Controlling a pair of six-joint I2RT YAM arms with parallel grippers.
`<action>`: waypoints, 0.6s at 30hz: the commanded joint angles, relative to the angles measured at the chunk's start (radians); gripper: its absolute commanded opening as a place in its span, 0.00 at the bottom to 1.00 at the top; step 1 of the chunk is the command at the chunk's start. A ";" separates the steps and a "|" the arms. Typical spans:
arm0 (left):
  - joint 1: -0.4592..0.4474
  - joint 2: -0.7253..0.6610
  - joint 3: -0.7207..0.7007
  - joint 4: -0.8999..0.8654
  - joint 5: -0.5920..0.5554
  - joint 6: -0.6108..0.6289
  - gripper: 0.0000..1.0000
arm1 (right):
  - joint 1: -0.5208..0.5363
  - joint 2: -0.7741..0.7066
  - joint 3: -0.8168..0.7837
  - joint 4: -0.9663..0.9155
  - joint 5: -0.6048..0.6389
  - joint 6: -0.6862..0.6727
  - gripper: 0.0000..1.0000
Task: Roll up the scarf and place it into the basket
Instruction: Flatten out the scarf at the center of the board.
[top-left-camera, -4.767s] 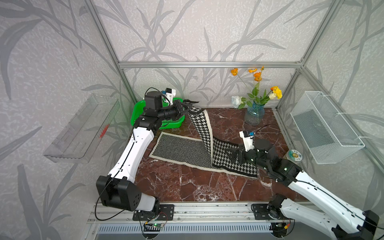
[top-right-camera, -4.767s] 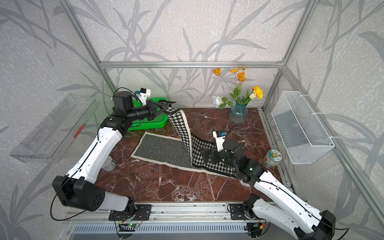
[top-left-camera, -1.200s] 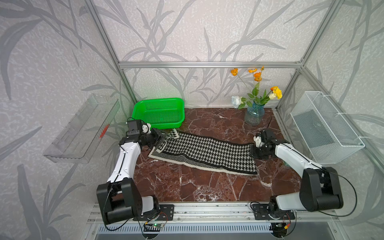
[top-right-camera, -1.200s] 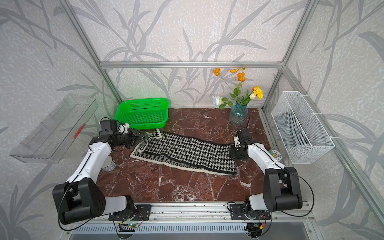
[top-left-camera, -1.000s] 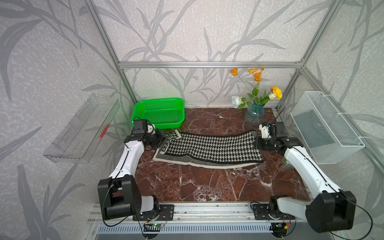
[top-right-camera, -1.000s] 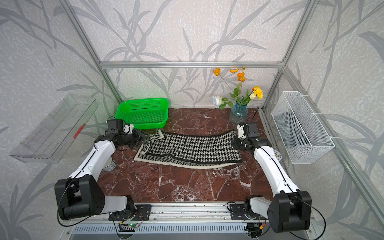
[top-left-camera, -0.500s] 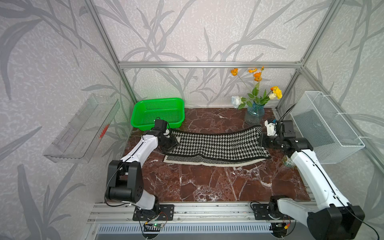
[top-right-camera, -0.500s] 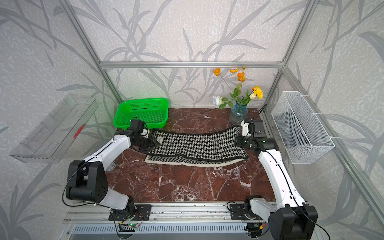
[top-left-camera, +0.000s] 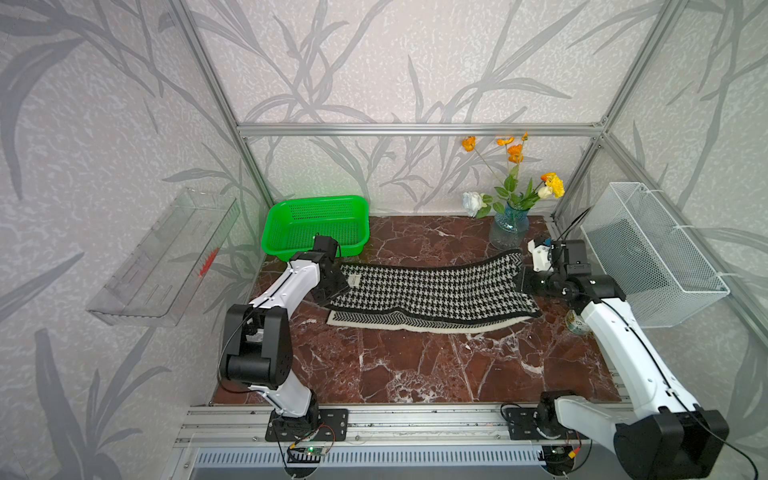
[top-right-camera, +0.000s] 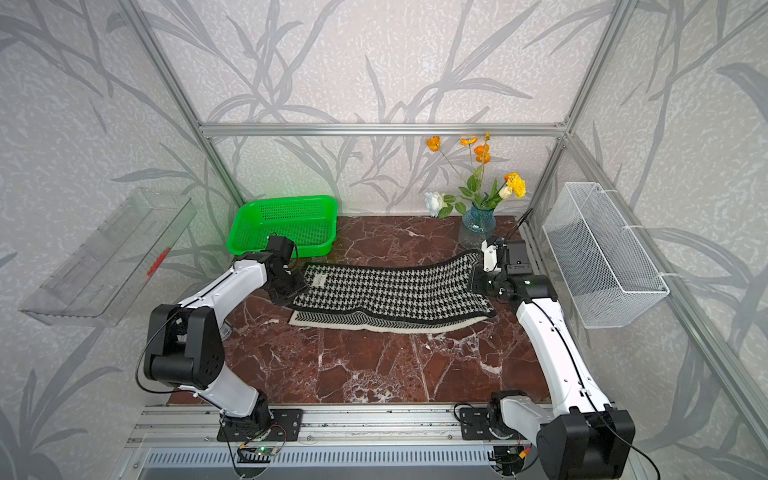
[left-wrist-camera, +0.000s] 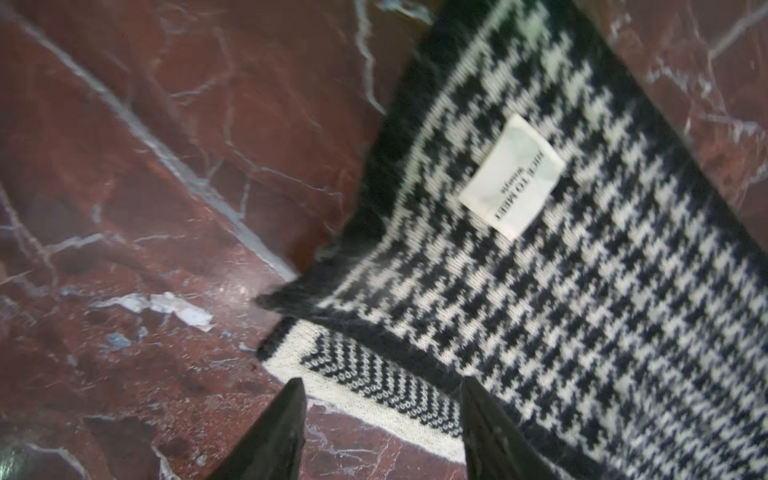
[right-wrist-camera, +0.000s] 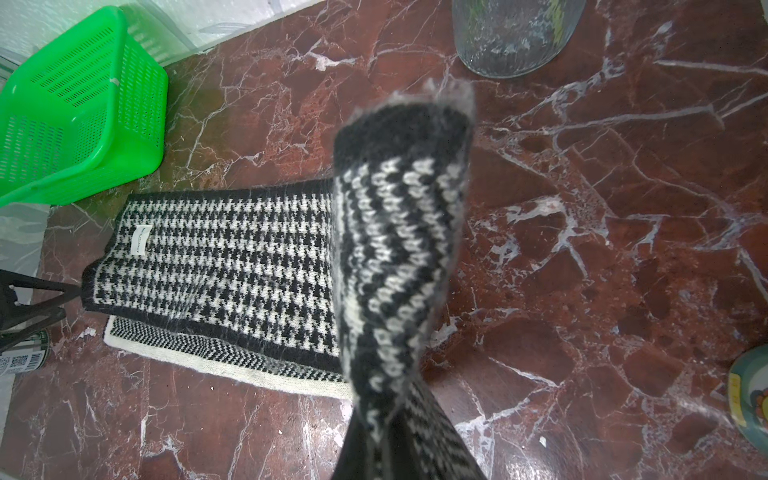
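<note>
Marble tabletop (top-left-camera: 415, 365) bears scarf (top-left-camera: 428, 286), corner just beyond parted left fingers (left-wrist-camera: 274, 436).

Left hand (left-wrist-camera: 382, 382) now wider, off the scarf (top-left-camera: 428, 286); scarf's right end higher.

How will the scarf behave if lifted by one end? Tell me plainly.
Likely floppy: the scarf sags from the end pinched in the right gripper. Probably not slippery: its knit looks fuzzy. It should not roll away, lying flat and folded.

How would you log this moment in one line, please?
scarf: folded, unrolled; left gripper: open; right gripper: shut on scarf end; basket: empty
</note>
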 joint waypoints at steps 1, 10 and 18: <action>0.042 0.035 0.012 -0.053 -0.051 -0.026 0.60 | -0.005 -0.003 0.021 0.044 -0.033 0.010 0.00; 0.065 0.098 -0.039 0.036 -0.055 -0.035 0.60 | -0.005 0.007 0.025 0.056 -0.060 0.019 0.00; 0.063 0.086 -0.091 0.118 -0.041 -0.051 0.53 | -0.004 0.013 0.020 0.060 -0.074 0.022 0.00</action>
